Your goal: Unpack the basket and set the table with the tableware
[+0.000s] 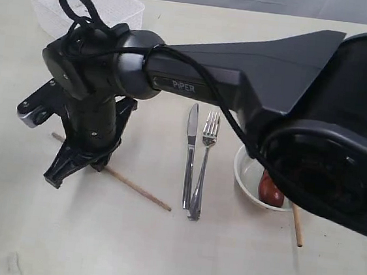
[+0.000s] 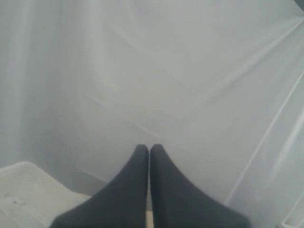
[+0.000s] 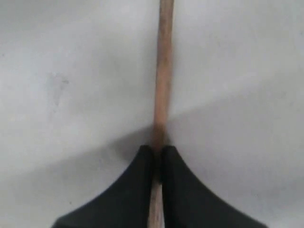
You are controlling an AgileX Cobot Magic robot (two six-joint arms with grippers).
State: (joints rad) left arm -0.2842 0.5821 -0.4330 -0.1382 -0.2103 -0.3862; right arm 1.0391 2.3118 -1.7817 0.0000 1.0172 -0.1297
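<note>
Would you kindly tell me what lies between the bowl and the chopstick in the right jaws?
A knife and a fork lie side by side between the bowl and that chopstick, seen in the exterior view.

One word is read: "PiPER", printed in pale letters on the dark casing of the right arm (image 1: 242,75), seen just past the tip of the steel knife (image 1: 189,154).

My overhead camera looks steeply down on the table (image 1: 93,246) from close behind the right arm (image 1: 256,66), which fills its right side. The right wrist camera looks down on the table past the fingers, over the chopstick (image 3: 164,71), which both views share. The left wrist camera faces a white curtain (image 2: 166,71).
</note>
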